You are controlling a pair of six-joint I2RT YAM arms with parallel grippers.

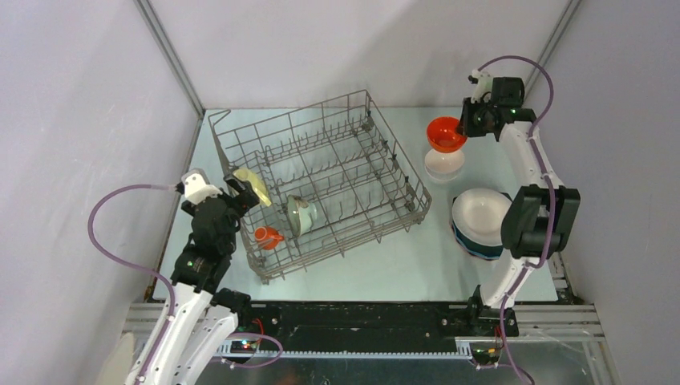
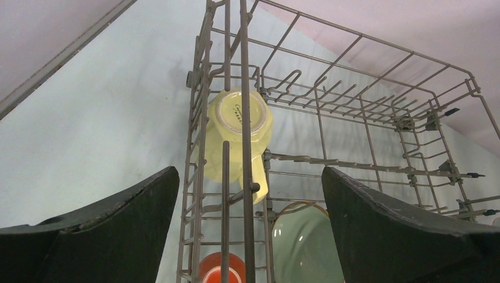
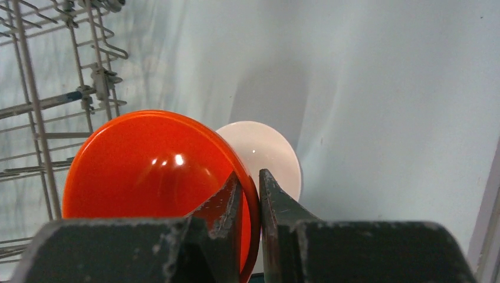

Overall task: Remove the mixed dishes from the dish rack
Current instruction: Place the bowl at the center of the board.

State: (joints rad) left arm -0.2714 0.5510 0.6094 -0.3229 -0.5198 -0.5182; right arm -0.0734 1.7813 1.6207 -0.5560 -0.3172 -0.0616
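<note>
Right wrist view: the tool (image 3: pixel 249 178) hides part of the orange bowl (image 3: pixel 147 171).

A pale blue-green table top (image 1: pixel 385 269) fills the middle of the scene, smooth and faintly glossy, boxed in by plain grey-lilac walls on the far side (image 1: pixel 353 48), the left (image 1: pixel 72 120) and the right (image 1: pixel 625 120). Slim metal posts run up the far left corner (image 1: pixel 170 56) and the far right corner (image 1: pixel 557 36), where the walls meet. Along the near edge of the table lies a black rail (image 1: pixel 369 317), with a pale toothed strip (image 1: pixel 361 353) just nearer than it, both running left to right.
</note>
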